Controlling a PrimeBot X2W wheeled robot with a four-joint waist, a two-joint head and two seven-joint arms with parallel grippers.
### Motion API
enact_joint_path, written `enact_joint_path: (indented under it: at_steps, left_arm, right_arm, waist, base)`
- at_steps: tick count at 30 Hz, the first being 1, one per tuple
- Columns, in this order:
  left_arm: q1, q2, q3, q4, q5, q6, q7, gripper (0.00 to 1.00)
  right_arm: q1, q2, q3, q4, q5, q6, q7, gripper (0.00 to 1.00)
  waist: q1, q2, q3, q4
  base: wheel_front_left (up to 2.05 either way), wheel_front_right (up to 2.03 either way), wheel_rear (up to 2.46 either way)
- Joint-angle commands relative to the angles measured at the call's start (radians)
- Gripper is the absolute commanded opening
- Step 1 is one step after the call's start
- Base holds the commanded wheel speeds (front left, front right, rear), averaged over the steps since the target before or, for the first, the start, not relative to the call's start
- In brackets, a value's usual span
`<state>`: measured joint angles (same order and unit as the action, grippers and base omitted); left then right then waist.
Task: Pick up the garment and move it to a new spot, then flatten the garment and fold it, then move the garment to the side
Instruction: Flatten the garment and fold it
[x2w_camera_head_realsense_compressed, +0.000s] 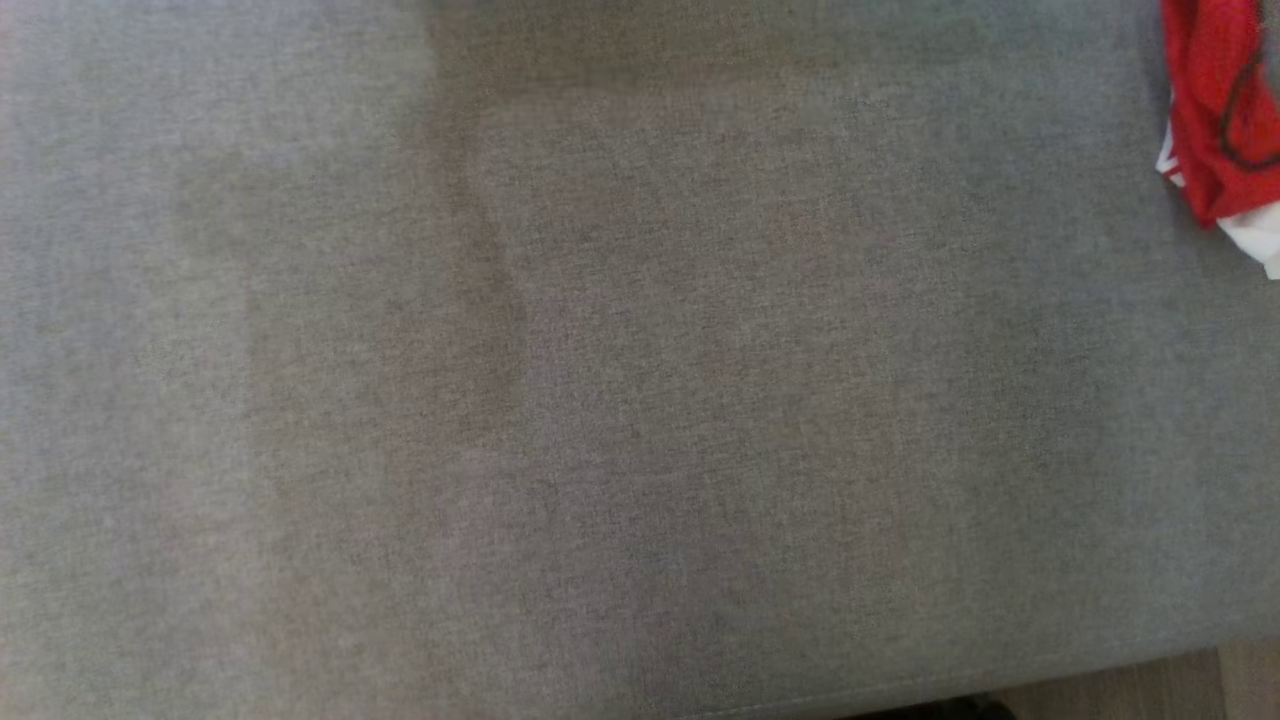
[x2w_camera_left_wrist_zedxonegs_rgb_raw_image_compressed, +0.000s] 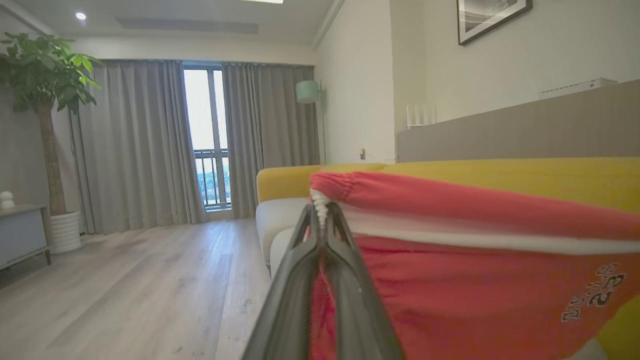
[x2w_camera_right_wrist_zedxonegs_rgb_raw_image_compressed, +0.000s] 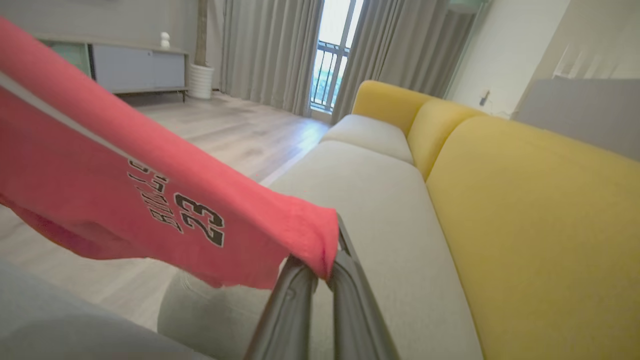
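1. Left gripper (x2w_camera_left_wrist_zedxonegs_rgb_raw_image_compressed: 320, 212), bottom middle of the left wrist view: fingers pinched together on the garment's (x2w_camera_left_wrist_zedxonegs_rgb_raw_image_compressed: 475, 280) white-trimmed edge, so the red cloth stretches off toward the right of the frame.
2. Head view: plain gray cushion (x2w_camera_head_realsense_compressed: 500, 400) across the left and middle, probably the landing spot. Another garment pokes in at the upper right corner.
3. Right gripper (x2w_camera_right_wrist_zedxonegs_rgb_raw_image_compressed: 324, 261), bottom middle of the right wrist view: clamped on a red corner, the rest hanging toward the upper left. The two-point hold likely keeps it spread for laying flat.
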<state>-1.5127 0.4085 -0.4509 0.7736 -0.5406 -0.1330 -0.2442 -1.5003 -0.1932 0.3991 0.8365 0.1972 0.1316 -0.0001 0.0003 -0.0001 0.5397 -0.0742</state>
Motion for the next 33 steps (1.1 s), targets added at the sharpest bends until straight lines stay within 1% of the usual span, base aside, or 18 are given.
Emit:
enact_joint_path:
  at_steps: [1,5,8,10,14,15,17,22,23,26,27,30,33]
  left_arm:
    - [-0.029,0.039,0.012,-0.009,-0.014,0.003,-0.009,0.0]
    - [0.042,0.008,-0.029,0.014,-0.05,0.003,-0.016,0.0]
    - [0.152,-0.023,0.008,0.0,-0.1,0.002,-0.017,0.0]
    - [0.233,-0.035,0.008,-0.019,-0.108,0.002,-0.017,0.0]
    - [0.401,-0.045,-0.022,-0.044,-0.114,0.002,-0.017,0.0]
    - [0.401,-0.045,-0.022,-0.044,-0.114,0.002,-0.017,0.0]
    - [0.477,-0.044,-0.046,-0.054,-0.118,0.002,-0.017,0.0]
    - [0.653,-0.032,-0.117,-0.07,-0.132,0.002,-0.017,0.0]
    - [0.707,-0.025,-0.177,-0.069,-0.145,0.002,-0.017,0.0]
    - [0.755,-0.001,-0.269,-0.075,-0.148,0.002,-0.017,0.0]
    - [0.774,0.015,-0.315,-0.077,-0.145,0.002,-0.017,0.0]
    - [0.794,0.032,-0.355,-0.081,-0.137,0.002,-0.017,0.0]
    - [0.822,0.04,-0.372,-0.088,-0.13,0.002,-0.017,0.0]
  right_arm:
    - [-0.007,0.018,-0.011,0.005,0.005,-0.001,-0.011,0.0]
    - [0.047,0.033,0.034,0.115,-0.004,-0.001,-0.02,0.0]
    - [0.114,0.023,0.075,0.187,-0.004,-0.001,-0.028,0.0]
    - [0.158,0.017,0.103,0.225,0.011,-0.001,-0.024,0.0]
    - [0.256,0.005,0.173,0.26,0.071,-0.001,-0.004,0.0]
    - [0.256,0.005,0.173,0.26,0.071,-0.001,-0.004,0.0]
    - [0.305,-0.013,0.222,0.256,0.106,-0.001,0.015,0.0]
    - [0.437,-0.081,0.353,0.189,0.237,-0.001,0.101,0.0]
    - [0.484,-0.127,0.418,0.134,0.294,-0.001,0.149,0.0]
    - [0.54,-0.207,0.489,0.048,0.384,-0.001,0.216,0.0]
    - [0.571,-0.254,0.527,-0.008,0.439,-0.001,0.264,0.0]
    - [0.608,-0.319,0.569,-0.088,0.507,-0.001,0.321,0.0]
    - [0.644,-0.373,0.601,-0.159,0.556,-0.001,0.363,0.0]
  waist:
    - [-0.0003,0.0001,0.011,0.002]
    - [-0.0003,0.0001,0.022,0.019]
    - [-0.0003,0.0001,0.001,0.042]
    - [-0.0003,0.0001,-0.016,0.056]
    - [-0.0003,0.0001,-0.07,0.075]
    - [-0.0003,0.0001,-0.07,0.075]
    - [-0.0003,0.0001,-0.1,0.084]
    - [-0.0003,0.0001,-0.19,0.096]
    - [-0.0003,0.0001,-0.221,0.099]
    - [-0.0003,0.0001,-0.257,0.102]
    - [-0.0003,0.0001,-0.277,0.101]
    - [-0.0003,0.0001,-0.302,0.102]
    - [-0.0003,0.0001,-0.331,0.099]
  base:
    - [0.0,0.0,0.0]
    - [0.0,0.0,0.0]
    - [0.0,0.0,0.0]
    - [0.0,0.0,0.0]
    - [0.0,0.0,0.0]
    - [0.0,0.0,0.0]
    - [0.0,0.0,0.0]
    - [0.0,0.0,0.0]
    - [0.0,0.0,0.0]
    - [0.0,0.0,0.0]
    - [0.0,0.0,0.0]
    - [0.0,0.0,0.0]
    - [0.0,0.0,0.0]
